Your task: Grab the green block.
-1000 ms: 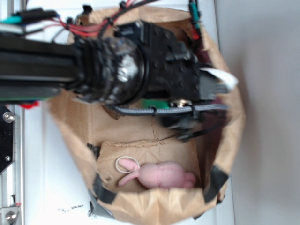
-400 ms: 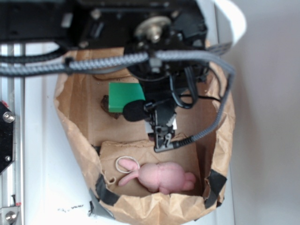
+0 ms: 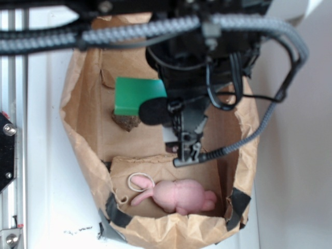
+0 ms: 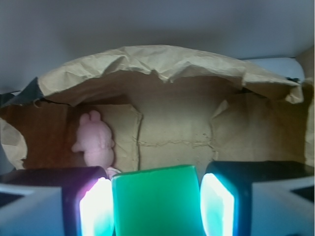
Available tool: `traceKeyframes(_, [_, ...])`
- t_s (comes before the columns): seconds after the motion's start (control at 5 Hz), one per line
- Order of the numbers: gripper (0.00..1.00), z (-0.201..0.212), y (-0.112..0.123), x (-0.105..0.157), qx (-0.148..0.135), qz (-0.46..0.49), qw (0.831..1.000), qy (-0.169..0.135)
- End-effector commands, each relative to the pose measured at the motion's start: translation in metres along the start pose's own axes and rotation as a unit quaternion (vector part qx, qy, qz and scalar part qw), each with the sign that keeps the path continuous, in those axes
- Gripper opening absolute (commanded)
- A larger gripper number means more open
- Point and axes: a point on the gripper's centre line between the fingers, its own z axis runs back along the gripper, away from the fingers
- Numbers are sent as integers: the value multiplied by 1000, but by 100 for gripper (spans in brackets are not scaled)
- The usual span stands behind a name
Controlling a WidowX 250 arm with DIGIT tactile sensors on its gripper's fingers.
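Note:
The green block (image 3: 136,95) is a flat bright-green slab inside the brown paper bag (image 3: 83,135), raised above the lumpy brown rock (image 3: 126,122). My gripper (image 3: 153,108) hangs from the black arm over the bag and is shut on the block's right part. One black fingertip shows at the block's lower right corner. In the wrist view the block (image 4: 157,201) fills the space between the two glowing pads (image 4: 96,209), with my gripper (image 4: 156,206) closed around it.
A pink plush bunny (image 3: 179,195) lies at the bag's near end beside a white ring (image 3: 140,182); it also shows in the wrist view (image 4: 94,141). Braided cables (image 3: 259,124) loop over the bag's right side. The bag walls (image 4: 162,61) stand all round.
The arm has swung back and risen. The green block has come up with the gripper and moved toward the far end of the bag, uncovering more of the brown rock.

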Motion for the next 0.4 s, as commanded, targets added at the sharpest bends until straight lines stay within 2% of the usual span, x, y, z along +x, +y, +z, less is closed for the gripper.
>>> traceKeyframes(0.0, [0,18,0,2,14,-6,997,-76])
traceKeyframes(0.2, [100,18,0,2,14,-6,997,-76])
